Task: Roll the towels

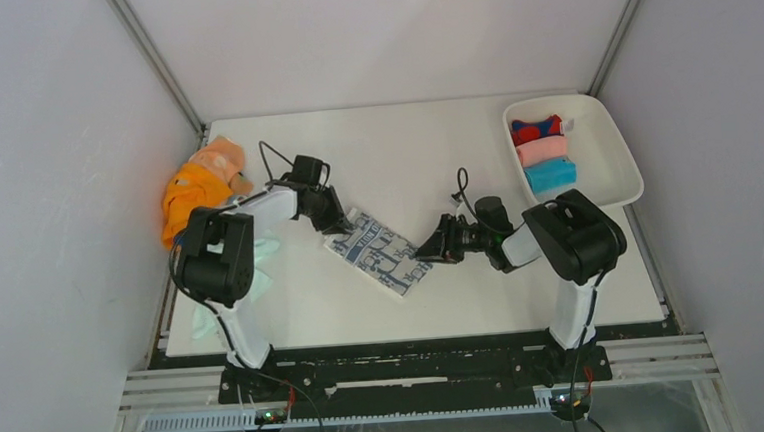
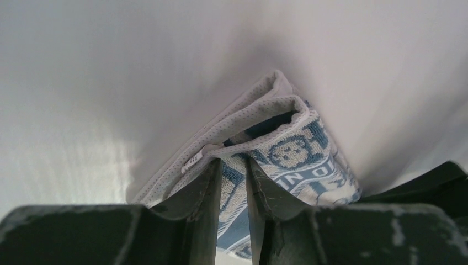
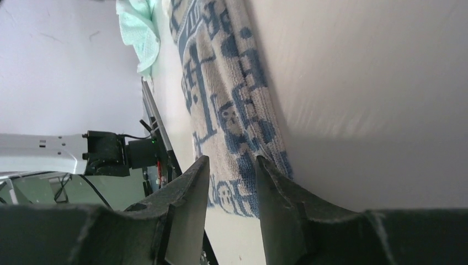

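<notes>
White table (image 1: 474, 140) inside a white-walled cell, aluminium posts in the corners.

Step in hand, as I read it: start of the roll on the white-and-blue printed towel (image 1: 378, 256). It lies flat as a folded strip, spanning the gap between the two grippers.

- Left gripper (image 2: 234, 165): clamped on the strip's end. The wrist view shows a folded layer pinched between the fingers, with the hem curling up just past the tips.
- Right gripper (image 3: 233, 163): fingers straddle the opposite end, with a narrow gap and towel print showing through it. Can't tell if it's actually pinching or just sitting over the cloth.

Done so far: three rolls in the white tray (image 1: 609, 137), off behind the right arm's elbow (red-and-blue (image 1: 536, 128), pink (image 1: 541, 150), bright blue (image 1: 550, 175)).

Queue: orange towel (image 1: 191, 193), bunched out beyond the left arm's elbow, and mint towel (image 1: 260, 251), partly under that arm.

Next move, my guess: one end has to turn over onto itself while the other end is kept taut and flat. That needs a confirmed bite on the right side first. Without it the strip will likely skew or the fold will open.
</notes>
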Robot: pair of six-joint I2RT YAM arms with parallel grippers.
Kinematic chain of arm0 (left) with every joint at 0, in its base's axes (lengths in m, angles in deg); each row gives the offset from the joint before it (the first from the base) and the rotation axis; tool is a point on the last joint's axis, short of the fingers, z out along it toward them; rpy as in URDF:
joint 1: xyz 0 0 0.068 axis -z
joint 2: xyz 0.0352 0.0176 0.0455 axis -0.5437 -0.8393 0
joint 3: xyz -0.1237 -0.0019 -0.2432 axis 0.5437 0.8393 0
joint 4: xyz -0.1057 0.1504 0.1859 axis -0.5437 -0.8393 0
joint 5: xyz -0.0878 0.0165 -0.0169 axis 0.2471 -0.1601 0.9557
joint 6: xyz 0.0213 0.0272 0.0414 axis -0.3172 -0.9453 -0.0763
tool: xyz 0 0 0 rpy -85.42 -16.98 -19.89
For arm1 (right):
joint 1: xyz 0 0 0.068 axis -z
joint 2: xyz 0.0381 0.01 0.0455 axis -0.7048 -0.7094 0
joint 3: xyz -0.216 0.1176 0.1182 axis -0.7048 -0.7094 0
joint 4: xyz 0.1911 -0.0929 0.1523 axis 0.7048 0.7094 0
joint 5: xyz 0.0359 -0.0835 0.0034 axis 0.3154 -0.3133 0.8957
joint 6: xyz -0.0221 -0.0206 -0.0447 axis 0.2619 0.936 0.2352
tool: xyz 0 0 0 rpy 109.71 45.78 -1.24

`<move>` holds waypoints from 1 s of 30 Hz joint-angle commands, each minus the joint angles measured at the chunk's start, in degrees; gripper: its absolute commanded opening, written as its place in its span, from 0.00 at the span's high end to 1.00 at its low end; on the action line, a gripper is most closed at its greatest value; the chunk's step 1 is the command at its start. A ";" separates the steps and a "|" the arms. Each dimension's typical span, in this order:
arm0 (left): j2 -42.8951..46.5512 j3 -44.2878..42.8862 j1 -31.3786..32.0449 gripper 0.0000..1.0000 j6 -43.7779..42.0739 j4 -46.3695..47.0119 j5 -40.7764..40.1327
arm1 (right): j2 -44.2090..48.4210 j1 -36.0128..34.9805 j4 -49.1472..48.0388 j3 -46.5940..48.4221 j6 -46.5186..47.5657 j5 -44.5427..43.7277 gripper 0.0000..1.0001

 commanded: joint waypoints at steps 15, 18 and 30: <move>6.72 -13.75 7.17 0.69 -11.44 -5.96 -13.24 | 26.39 -18.47 34.70 4.66 20.29 -18.35 0.59; 17.82 -7.27 6.81 0.69 -9.55 -5.58 -17.57 | 25.90 -15.28 36.64 8.33 22.08 -17.05 0.57; 51.02 22.05 -3.52 0.33 -1.02 5.74 0.82 | 7.02 -9.48 29.30 27.60 17.56 -8.98 0.56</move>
